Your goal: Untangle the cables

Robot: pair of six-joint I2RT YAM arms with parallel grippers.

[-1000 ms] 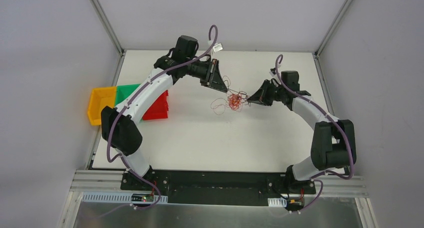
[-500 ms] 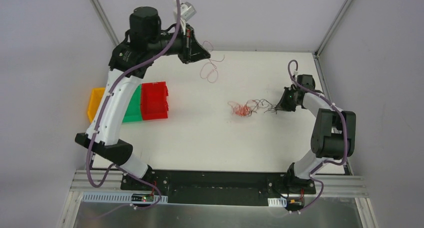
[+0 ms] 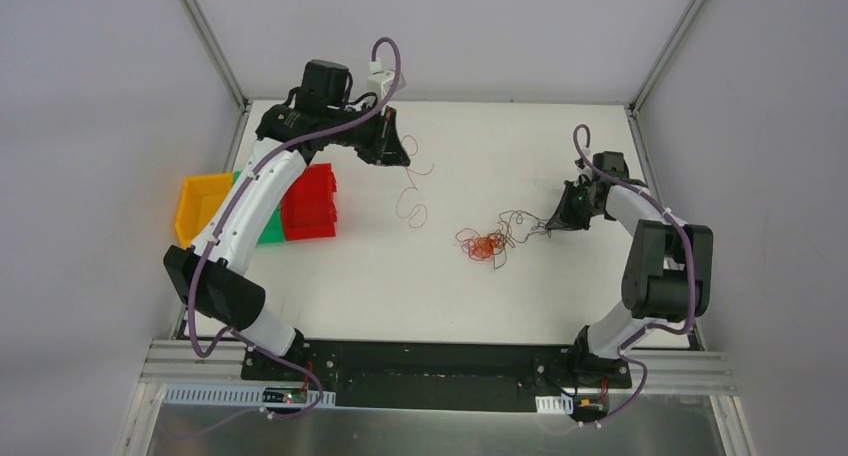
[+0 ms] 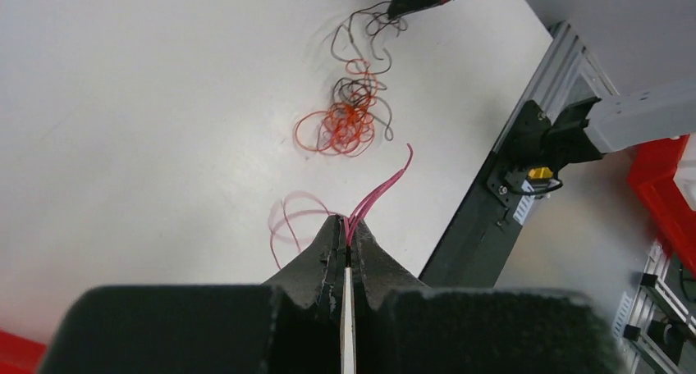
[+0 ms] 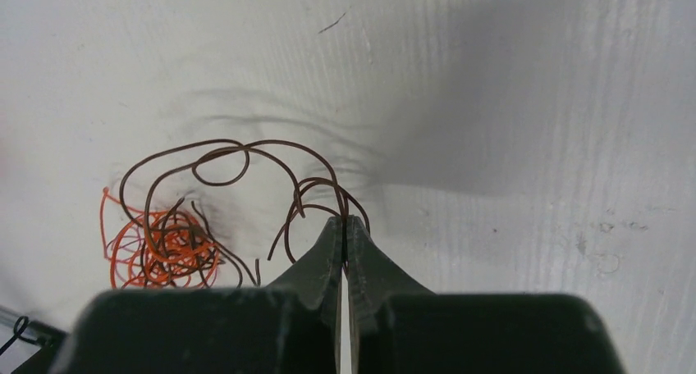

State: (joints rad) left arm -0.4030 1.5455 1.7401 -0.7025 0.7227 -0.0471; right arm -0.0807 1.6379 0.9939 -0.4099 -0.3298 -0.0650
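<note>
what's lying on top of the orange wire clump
Loops of dark brown wire cross over the orange clump and run to the right hand, which pinches them shut. How the strands weave deeper inside the clump is hidden.

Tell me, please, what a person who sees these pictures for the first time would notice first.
The orange and dark tangle of cables lies near the middle of the white table. The right gripper is shut on a dark brown wire leading out of it. The left gripper, just left of the middle, pinches a separate pink wire, apart from the tangle.
</note>
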